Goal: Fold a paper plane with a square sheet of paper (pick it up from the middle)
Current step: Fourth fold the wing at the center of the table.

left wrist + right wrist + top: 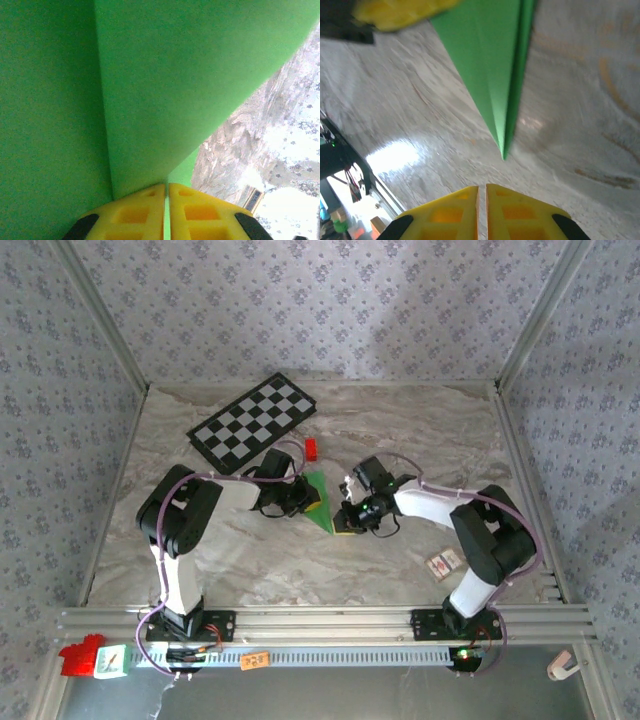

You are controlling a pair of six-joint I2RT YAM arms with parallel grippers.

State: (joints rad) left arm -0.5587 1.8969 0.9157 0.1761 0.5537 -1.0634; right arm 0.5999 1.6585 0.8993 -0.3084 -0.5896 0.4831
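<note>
**Left pincer clamped on folded paper, right pincer slightly open and empty**

The folded green paper [320,500] sits near the middle of the table [400,430], a narrow triangle with its point towards the near edge. In the left wrist view, the left gripper [166,192] has its yellow fingers pressed together, with a thin green edge of the paper caught between them. The sheet rises in front of that camera with one sharp crease. The right gripper [481,192] is slightly open and holds nothing. The paper's tip is just ahead of it, apart from the fingers.

The checkerboard [255,423] lies towards the far left corner. The small red block [311,448] is just beyond the paper's far end. A small card [443,563] lies near the right arm's base.
</note>
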